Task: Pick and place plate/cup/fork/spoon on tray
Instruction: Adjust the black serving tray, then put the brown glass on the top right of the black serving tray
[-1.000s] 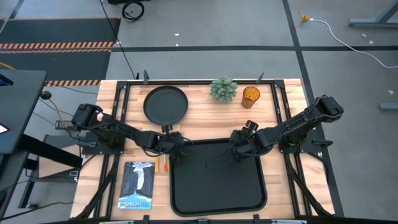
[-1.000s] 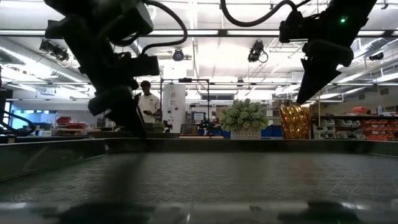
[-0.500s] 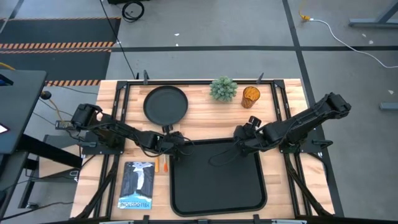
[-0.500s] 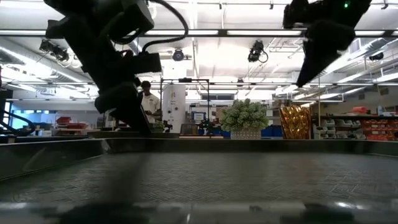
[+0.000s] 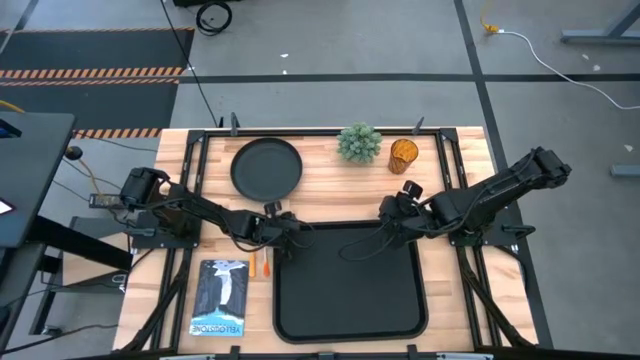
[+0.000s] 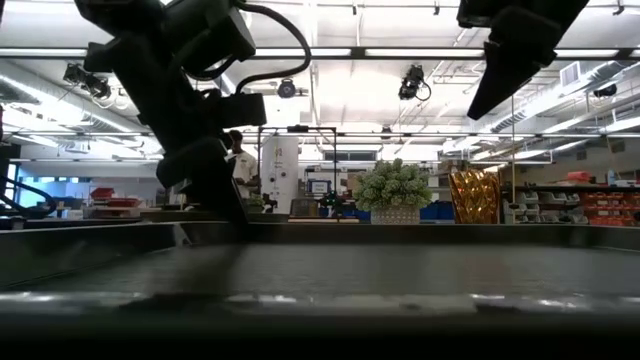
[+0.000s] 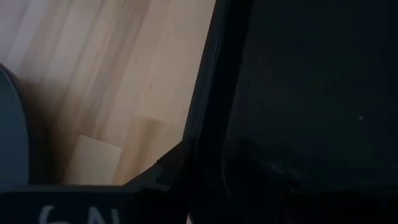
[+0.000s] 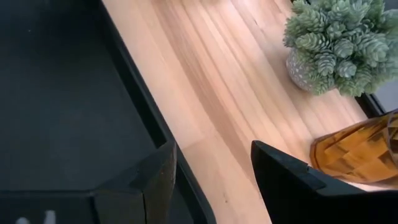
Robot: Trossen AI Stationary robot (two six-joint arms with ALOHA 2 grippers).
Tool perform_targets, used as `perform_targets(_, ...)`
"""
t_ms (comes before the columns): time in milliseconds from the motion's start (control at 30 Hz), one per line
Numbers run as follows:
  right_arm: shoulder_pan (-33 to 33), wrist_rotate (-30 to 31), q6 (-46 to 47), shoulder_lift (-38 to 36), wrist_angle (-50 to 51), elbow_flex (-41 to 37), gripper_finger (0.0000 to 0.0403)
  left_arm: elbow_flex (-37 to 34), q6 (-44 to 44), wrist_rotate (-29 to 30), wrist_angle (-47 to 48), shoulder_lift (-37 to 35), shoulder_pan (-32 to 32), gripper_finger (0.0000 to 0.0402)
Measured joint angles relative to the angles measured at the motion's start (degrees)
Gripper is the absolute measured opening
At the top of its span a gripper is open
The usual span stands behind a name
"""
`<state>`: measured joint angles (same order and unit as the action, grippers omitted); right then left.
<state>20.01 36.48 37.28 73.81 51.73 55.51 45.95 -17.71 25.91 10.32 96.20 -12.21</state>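
Observation:
The black tray (image 5: pixel 350 300) lies at the table's near middle. The black plate (image 5: pixel 266 167) lies at the far left, and the amber cup (image 5: pixel 403 155) stands at the far right beside a green plant (image 5: pixel 359 142). Two orange-handled utensils (image 5: pixel 258 264) lie on the wood left of the tray; which is the fork and which the spoon I cannot tell. My left gripper (image 5: pixel 283 232) is low at the tray's far-left corner (image 7: pixel 205 124). My right gripper (image 8: pixel 211 186) is open and empty above the tray's far rim (image 8: pixel 149 124), on the cup's (image 8: pixel 348 149) near side.
A dark booklet (image 5: pixel 222 297) lies at the near left, beside the utensils. Bare wood (image 5: pixel 340 195) runs between the tray's far rim and the plate, plant and cup. A person stands in the room behind the table (image 6: pixel 238 165).
My right gripper has risen and gone toward the table's far right, nearer the cup, staying open. My left gripper has edged a little toward the table's right at the tray's far-left corner.

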Motion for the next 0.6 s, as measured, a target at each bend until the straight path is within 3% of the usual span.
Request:
perform_targets(300,-4.4,1.4,-7.2,-2.9,0.4,0.0,0.0211,-0.2,1.9,-0.6,0.2,-3.5,-0.3,0.013)
perform_targets(600,-24.9,-9.2,-21.0,-6.6,0.4,0.0,0.0191,-2.1,14.8,1.5,-2.8,-18.1,1.8,0.013)
